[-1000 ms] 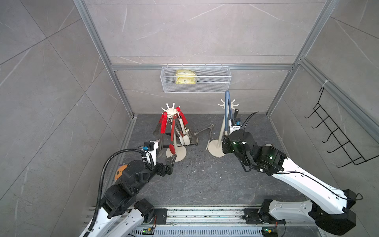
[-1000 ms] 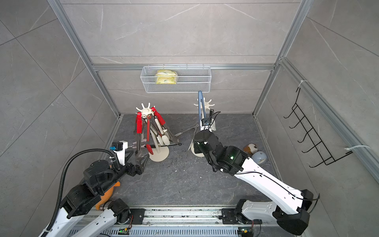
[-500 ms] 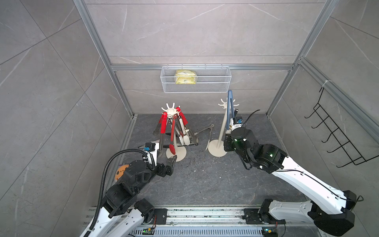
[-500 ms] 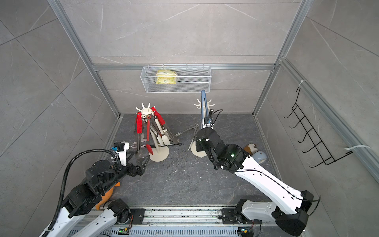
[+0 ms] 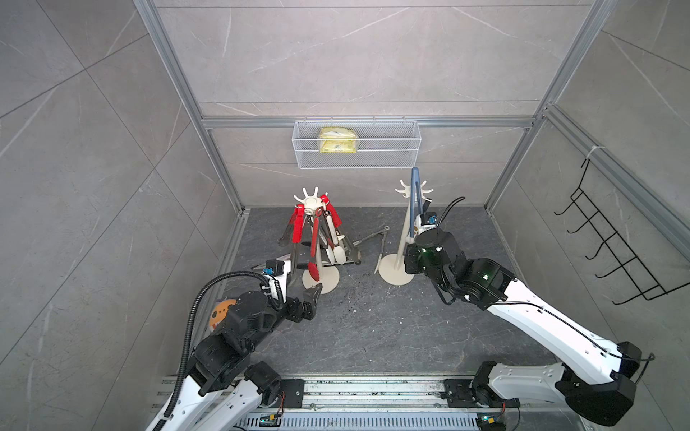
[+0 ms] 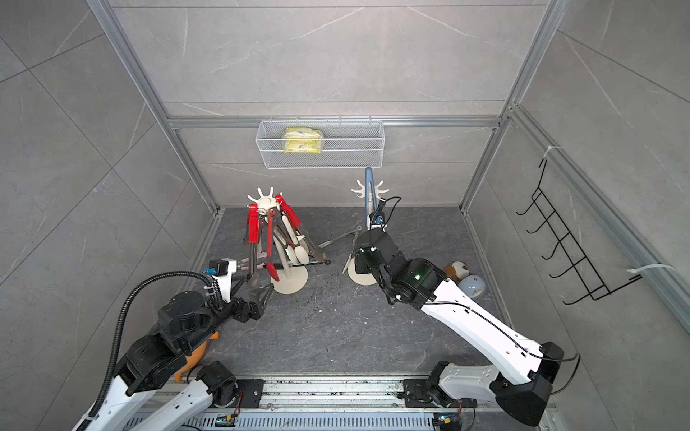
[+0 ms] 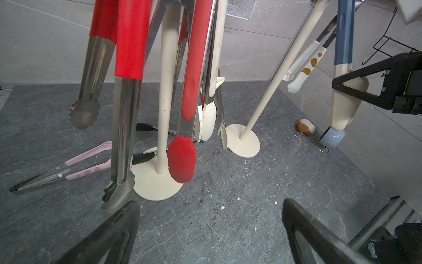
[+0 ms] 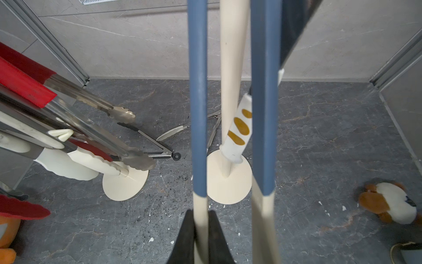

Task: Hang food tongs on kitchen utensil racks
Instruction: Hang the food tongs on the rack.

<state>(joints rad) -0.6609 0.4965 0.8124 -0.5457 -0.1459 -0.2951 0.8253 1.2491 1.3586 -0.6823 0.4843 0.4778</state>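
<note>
Right wrist view: rack pole [image 8: 230, 68] stands behind blue tongs [image 8: 197, 91]; plush toy [image 8: 388, 203] nearby.

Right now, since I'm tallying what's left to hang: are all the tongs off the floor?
No, pink-tipped tongs lie flat on the floor beside a rack's cream base.
</note>
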